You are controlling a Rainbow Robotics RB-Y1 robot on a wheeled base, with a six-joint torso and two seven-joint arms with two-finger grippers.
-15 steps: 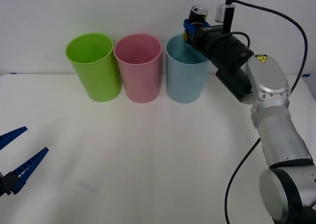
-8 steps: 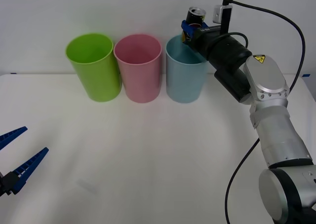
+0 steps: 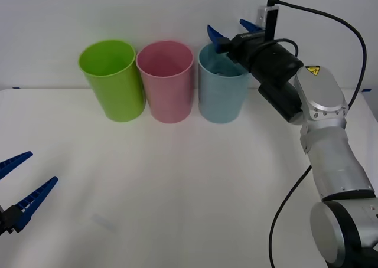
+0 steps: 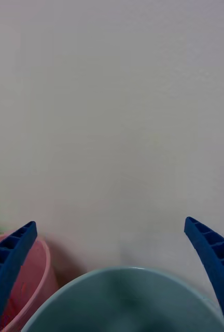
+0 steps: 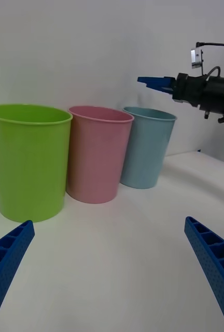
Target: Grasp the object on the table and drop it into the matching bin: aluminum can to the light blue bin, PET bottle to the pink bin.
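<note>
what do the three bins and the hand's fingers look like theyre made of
The green bin, pink bin and blue bin look like moulded plastic: solid colour, thin rims, smooth with a soft sheen. The right hand, open above the blue bin, has blue fingers that look like matte plastic or rubber with a ribbed lattice; which one is unclear.

White counter [image 3: 177, 185], far edge: three tall round bins in a row, touching or nearly so, being from left to right a lime green bin [image 3: 113, 82], the pink bin [image 3: 166, 82] and the light blue bin [image 3: 222, 85], the last with a dim shape inside near its rim that cannot be made out. Right gripper [image 3: 231, 29]: above the light blue bin's rim, blue fingers [image 3: 215, 33] spread apart, nothing between them. Left gripper [image 3: 20, 182]: held well above the counter at the near left, fingers spread apart, well away from the bins.
</note>
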